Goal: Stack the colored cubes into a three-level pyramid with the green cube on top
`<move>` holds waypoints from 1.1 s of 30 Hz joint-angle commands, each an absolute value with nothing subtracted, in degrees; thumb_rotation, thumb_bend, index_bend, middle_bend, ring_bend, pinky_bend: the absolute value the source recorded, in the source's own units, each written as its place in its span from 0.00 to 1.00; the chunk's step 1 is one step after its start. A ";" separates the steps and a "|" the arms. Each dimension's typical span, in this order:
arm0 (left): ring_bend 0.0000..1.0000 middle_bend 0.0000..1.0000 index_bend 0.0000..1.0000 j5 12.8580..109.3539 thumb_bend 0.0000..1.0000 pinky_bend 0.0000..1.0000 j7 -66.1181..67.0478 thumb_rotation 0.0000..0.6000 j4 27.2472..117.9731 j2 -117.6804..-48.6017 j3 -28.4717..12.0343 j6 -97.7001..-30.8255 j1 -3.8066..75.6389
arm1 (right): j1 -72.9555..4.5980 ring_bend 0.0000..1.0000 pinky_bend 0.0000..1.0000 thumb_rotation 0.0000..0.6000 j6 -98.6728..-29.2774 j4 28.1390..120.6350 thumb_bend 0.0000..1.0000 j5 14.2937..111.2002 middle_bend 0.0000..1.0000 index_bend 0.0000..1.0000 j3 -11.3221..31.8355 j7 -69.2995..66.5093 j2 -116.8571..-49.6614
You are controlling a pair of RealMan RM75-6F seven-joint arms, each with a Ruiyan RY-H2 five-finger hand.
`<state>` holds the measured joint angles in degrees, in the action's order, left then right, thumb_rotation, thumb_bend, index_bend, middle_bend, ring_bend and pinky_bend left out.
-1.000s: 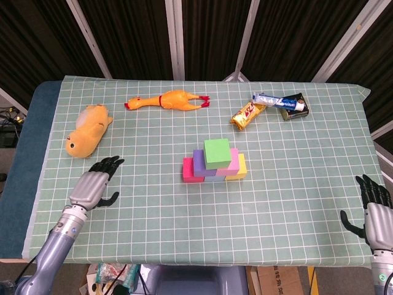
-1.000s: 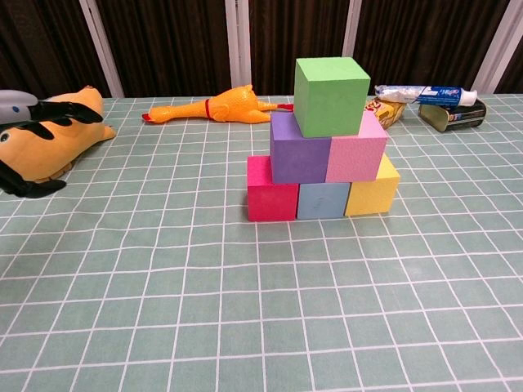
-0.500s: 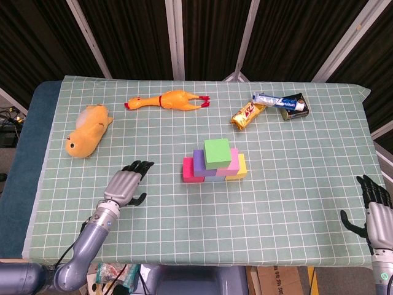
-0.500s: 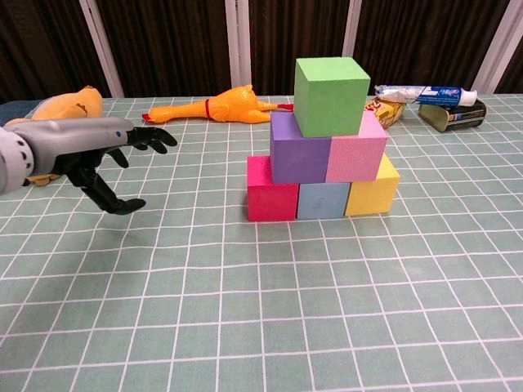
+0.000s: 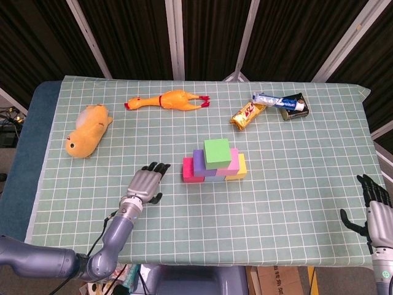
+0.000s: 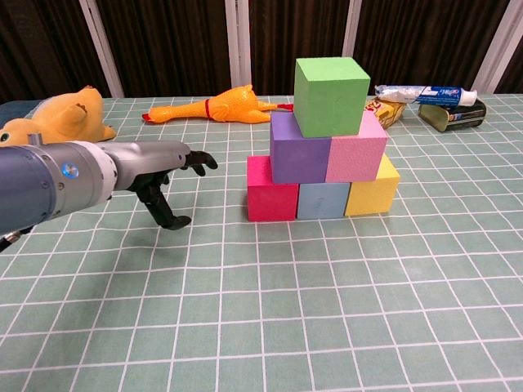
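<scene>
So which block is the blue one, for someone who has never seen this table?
Find the block pyramid in the middle of the green checked tablecloth, topped by the green cube. The blue cube sits in the bottom row, between the red cube and the yellow cube. It is the middle one of that row, under the purple and pink pair.

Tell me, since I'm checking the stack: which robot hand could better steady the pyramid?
Left robot hand: open beside the red cube. The right robot hand is at the table's right edge.

Checked table [image 5: 295, 184] bears cube pyramid [image 5: 215, 161], toys, perhaps snacks.
</scene>
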<state>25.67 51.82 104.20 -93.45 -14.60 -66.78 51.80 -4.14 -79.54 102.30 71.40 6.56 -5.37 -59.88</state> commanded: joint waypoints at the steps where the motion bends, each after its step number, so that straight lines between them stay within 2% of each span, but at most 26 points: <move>1: 0.06 0.09 0.06 24.49 0.49 0.16 52.39 1.00 103.15 -94.62 -14.76 -66.45 53.20 | -4.14 0.00 0.00 1.00 -79.43 102.25 0.40 71.23 0.00 0.00 6.75 -5.59 -59.88; 16: 0.06 0.11 0.06 23.46 0.49 0.16 51.69 1.00 101.50 -95.84 -13.64 -68.06 55.12 | -3.86 0.00 0.00 1.00 -79.18 102.37 0.40 71.50 0.00 0.00 6.99 -6.23 -59.88; 33: 0.06 0.14 0.06 21.95 0.49 0.16 51.56 1.00 98.60 -97.49 -12.73 -66.90 57.03 | -3.61 0.00 0.00 1.00 -79.11 102.46 0.40 71.62 0.00 0.00 7.24 -6.52 -59.92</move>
